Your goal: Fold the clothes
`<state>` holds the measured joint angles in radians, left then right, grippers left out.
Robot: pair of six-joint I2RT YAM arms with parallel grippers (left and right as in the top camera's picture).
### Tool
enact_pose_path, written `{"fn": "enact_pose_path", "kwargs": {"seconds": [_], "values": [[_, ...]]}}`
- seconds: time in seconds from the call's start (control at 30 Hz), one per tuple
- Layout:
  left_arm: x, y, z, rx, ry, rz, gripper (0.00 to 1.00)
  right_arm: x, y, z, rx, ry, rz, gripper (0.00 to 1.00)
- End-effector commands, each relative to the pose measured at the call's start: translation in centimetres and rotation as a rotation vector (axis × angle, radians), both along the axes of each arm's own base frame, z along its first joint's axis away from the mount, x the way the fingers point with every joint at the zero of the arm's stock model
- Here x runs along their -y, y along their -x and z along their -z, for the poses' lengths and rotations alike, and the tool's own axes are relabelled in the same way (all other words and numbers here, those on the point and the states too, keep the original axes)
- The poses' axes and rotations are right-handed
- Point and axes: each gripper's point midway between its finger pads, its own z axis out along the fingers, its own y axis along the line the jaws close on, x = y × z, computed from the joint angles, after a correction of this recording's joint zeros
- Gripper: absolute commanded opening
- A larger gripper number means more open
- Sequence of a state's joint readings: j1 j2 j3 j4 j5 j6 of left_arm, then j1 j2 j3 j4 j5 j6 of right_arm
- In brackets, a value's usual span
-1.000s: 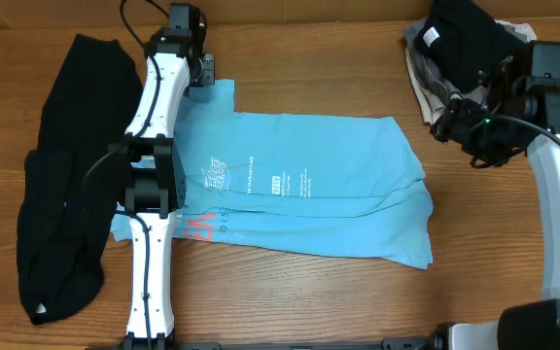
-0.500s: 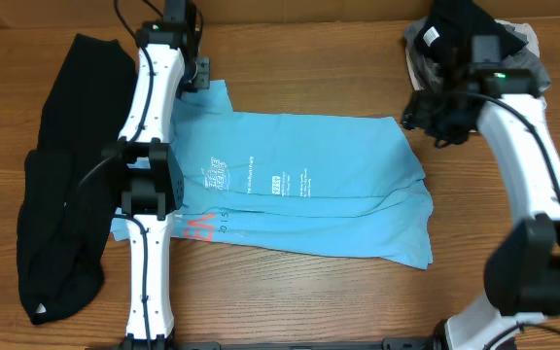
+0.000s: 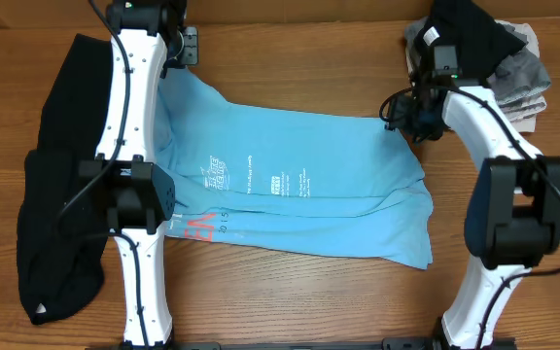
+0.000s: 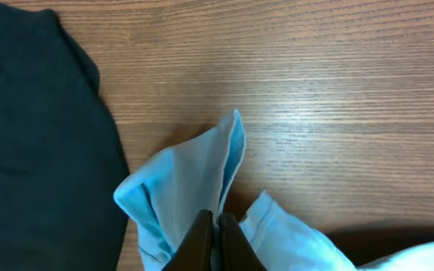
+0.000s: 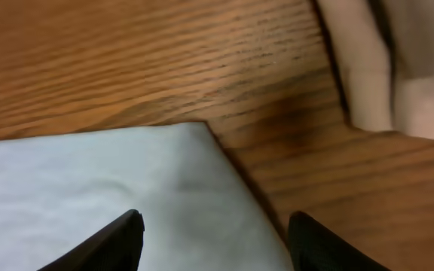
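A light blue T-shirt (image 3: 299, 185) lies spread across the middle of the table, small white print facing up and pink lettering at its near left edge. My left gripper (image 3: 181, 60) is at the shirt's far left corner. In the left wrist view it (image 4: 217, 223) is shut on a raised fold of the light blue fabric (image 4: 194, 177). My right gripper (image 3: 400, 114) hovers over the shirt's far right corner. In the right wrist view its jaws (image 5: 215, 229) stand open, one on each side of that corner (image 5: 149, 173), with nothing gripped.
A black garment (image 3: 61, 194) lies along the left side, beside the held corner (image 4: 36, 135). A heap of dark, grey and beige clothes (image 3: 479, 49) sits at the far right, its beige edge (image 5: 398, 68) near my right gripper.
My left gripper has pulled the shirt's far left corner farther back and to the left. My right gripper has swung left from the heap to the shirt's far right corner.
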<state>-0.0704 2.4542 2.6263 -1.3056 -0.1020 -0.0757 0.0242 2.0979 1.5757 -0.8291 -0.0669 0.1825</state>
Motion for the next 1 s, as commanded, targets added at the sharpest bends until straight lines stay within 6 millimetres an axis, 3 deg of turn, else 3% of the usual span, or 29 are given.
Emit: {"fn": "enact_pose_path", "kwargs": {"seconds": [0.0,0.17,0.47,0.6,0.97], "values": [[-0.2,0.3,-3.2,0.059,0.009,-0.016,0.04,0.3,-0.1,1.9,-0.021,0.015,0.003,0.61],[-0.2,0.7,-3.0,0.04,0.008,-0.016,0.04,0.3,-0.3,3.0,-0.029,0.014,0.004,0.5],[-0.1,1.3,-2.7,0.013,0.009,-0.014,0.04,0.3,0.1,3.2,-0.045,0.014,0.003,0.24],[-0.4,1.8,-2.5,-0.008,0.003,-0.017,0.04,0.3,0.2,3.3,-0.052,0.014,0.003,0.04],[-0.4,2.2,-2.3,-0.028,-0.001,-0.012,0.04,-0.7,0.9,3.3,-0.081,-0.041,-0.006,0.04]]}}
